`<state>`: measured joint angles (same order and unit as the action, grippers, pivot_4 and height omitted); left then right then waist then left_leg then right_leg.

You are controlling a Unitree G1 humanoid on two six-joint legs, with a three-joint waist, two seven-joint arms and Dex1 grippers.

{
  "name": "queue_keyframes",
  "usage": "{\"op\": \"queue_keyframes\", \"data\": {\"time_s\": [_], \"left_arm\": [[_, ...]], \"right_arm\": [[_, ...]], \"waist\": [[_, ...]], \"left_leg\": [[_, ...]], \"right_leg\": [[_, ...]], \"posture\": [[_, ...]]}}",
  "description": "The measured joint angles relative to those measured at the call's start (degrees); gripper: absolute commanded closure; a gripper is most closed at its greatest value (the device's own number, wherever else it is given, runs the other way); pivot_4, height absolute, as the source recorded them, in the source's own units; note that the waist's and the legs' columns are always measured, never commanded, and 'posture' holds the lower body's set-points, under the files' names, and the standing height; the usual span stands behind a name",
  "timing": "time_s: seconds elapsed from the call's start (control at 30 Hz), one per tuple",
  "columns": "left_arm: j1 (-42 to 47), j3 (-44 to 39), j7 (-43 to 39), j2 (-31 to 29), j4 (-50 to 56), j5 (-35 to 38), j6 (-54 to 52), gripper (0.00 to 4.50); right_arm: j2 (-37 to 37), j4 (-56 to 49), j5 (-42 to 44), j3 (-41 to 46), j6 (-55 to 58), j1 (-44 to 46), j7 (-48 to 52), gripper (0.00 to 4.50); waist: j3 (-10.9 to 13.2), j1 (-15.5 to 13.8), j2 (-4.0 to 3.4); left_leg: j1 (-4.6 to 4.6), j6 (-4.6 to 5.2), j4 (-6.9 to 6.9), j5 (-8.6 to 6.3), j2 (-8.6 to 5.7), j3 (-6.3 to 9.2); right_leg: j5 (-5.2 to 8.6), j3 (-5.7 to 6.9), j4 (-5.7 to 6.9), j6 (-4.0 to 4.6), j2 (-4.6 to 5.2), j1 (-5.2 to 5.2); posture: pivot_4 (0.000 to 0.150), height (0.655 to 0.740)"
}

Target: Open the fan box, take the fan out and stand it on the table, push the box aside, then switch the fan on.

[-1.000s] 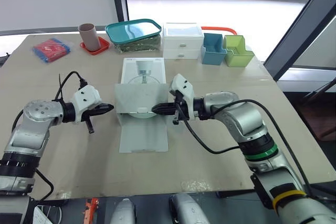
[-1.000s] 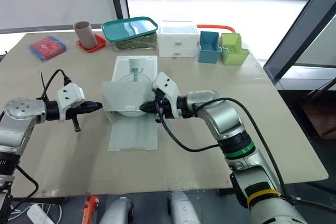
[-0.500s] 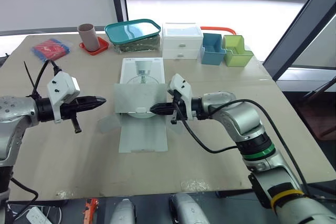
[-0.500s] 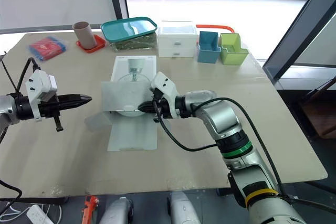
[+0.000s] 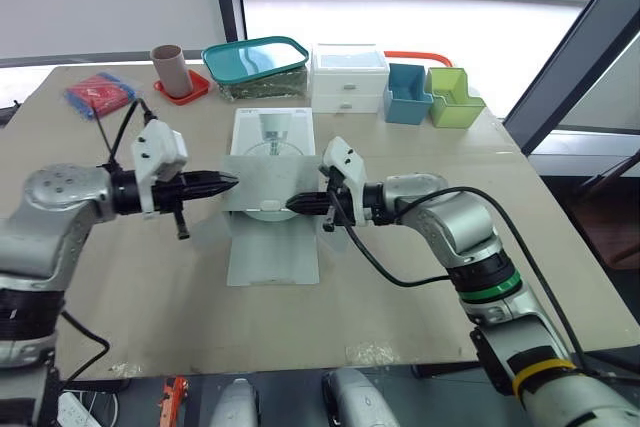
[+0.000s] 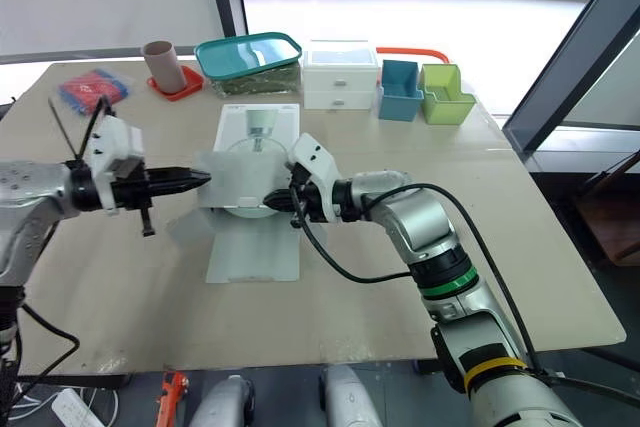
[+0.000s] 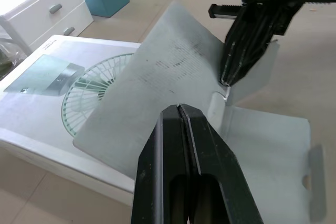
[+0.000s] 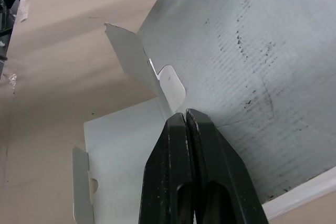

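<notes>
Bare counter [image 5: 100,287] lies open on the left. The left pincer [image 5: 228,183], fingers pressed together, points at the left edge of the raised flap [image 5: 270,185]. The fan box [image 5: 272,137] lies flat mid-counter, its lower flap [image 5: 272,259] spread toward the near edge. The right pincer [image 5: 293,205], also pressed together, touches the raised flap's lower right side. More open counter lies to the right; white drawers [image 5: 347,77] stand close behind the box.
</notes>
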<state>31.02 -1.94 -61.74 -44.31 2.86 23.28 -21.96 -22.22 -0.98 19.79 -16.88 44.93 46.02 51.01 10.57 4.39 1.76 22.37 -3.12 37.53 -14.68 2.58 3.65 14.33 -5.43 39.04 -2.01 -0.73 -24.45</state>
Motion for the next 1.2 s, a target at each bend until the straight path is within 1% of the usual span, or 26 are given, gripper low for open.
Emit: {"op": "queue_keyframes", "data": {"time_s": [0.07, 0.3, 0.4, 0.57, 0.8, 0.9, 0.93, 0.97, 1.07, 1.2], "left_arm": [[2.5, 2.6, 1.5, 2.3, -4.9, -3.3, 2.2, 4.50], [4.6, 5.0, 1.7, 4.2, -13.0, -8.4, 7.3, 4.50], [5.3, 5.7, 1.6, 4.7, -14.9, -9.9, 9.4, 4.50], [5.5, 5.8, 1.5, 5.0, -15.7, -10.5, 10.3, 4.50], [5.7, 5.9, 1.2, 5.3, -15.8, -10.9, 10.7, 4.50], [5.7, 5.9, 1.2, 5.3, -15.7, -10.9, 10.5, 4.50], [5.6, 5.9, 1.1, 5.3, -15.4, -10.8, 10.2, 4.50], [5.6, 5.9, 1.1, 5.3, -15.3, -10.8, 10.2, 4.50], [5.6, 5.9, 0.8, 5.3, -14.5, -10.7, 9.5, 4.50], [5.4, 5.8, 0.9, 5.2, -13.6, -10.7, 9.2, 4.50]], "right_arm": [[-0.2, -0.1, 0.0, 0.0, 0.0, 0.0, 0.0, 4.45], [-1.5, -1.0, 0.1, 0.2, 0.4, -0.1, -0.3, 4.45], [-1.8, -2.6, 0.2, 1.0, 0.9, -0.5, -0.7, 4.45], [-2.1, -4.8, 0.3, 1.3, 1.5, -0.7, -1.3, 4.45], [-3.4, -20.8, 4.9, 2.3, 10.3, -6.6, -4.8, 4.45], [-3.8, -18.8, 3.3, 2.2, 10.2, -6.4, -6.8, 4.45], [-2.0, -14.0, 1.7, 2.3, 9.9, -4.4, -9.5, 4.45], [-1.6, -13.2, 1.5, 2.3, 9.8, -4.0, -9.9, 4.45], [1.9, -6.5, 0.2, 4.1, 8.8, -0.1, -13.7, 4.45], [3.0, -0.5, -1.0, 5.2, 6.8, 2.8, -15.0, 4.45]], "waist": [[0.0, 0.1, 0.00], [0.0, 0.0, 0.00], [0.0, 0.0, 0.00], [0.0, 0.0, 0.00], [0.0, -0.1, 0.00], [0.0, 0.0, 0.01], [0.0, 0.1, 0.01], [0.0, 0.1, 0.01], [0.0, 0.0, 0.00], [0.0, 0.0, 0.00]], "left_leg": [[0.00, 0.00, 0.00, 0.00, 0.01, 0.00], [0.01, 0.00, -0.01, 0.00, 0.01, 0.02], [0.01, 0.00, -0.01, 0.00, 0.00, 0.02], [-0.01, 0.00, -0.01, 0.00, 0.00, 0.02], [0.00, 0.00, 0.01, 0.00, -0.01, 0.10], [-0.02, 0.01, 0.01, 0.00, -0.02, 0.10], [-0.03, 0.01, 0.01, 0.01, -0.02, 0.09], [-0.03, 0.01, 0.01, 0.01, -0.01, 0.09], [0.01, 0.01, 0.00, 0.01, 0.00, 0.11], [0.05, 0.01, 0.00, 0.01, -0.02, 0.11]], "right_leg": [[-0.01, 0.00, 0.00, 0.01, -0.01, -0.01], [0.00, 0.02, 0.00, 0.00, 0.00, -0.01], [0.00, 0.01, 0.01, 0.00, 0.01, 0.00], [0.00, 0.01, 0.01, 0.01, 0.00, 0.01], [0.00, 0.06, 0.01, -0.01, 0.01, 0.04], [0.00, 0.05, 0.01, 0.00, 0.00, 0.05], [-0.01, 0.03, 0.01, 0.01, 0.00, 0.05], [-0.02, 0.03, 0.01, 0.02, -0.01, 0.04], [0.00, 0.08, 0.01, 0.00, 0.00, 0.04], [0.00, 0.11, -0.01, 0.00, 0.04, 0.03]], "posture": [[0.150, 0.7400], [0.150, 0.7400], [0.150, 0.7400], [0.150, 0.7400], [0.150, 0.7400], [0.150, 0.7400], [0.150, 0.7400], [0.150, 0.7400], [0.150, 0.7400], [0.150, 0.7400]]}}
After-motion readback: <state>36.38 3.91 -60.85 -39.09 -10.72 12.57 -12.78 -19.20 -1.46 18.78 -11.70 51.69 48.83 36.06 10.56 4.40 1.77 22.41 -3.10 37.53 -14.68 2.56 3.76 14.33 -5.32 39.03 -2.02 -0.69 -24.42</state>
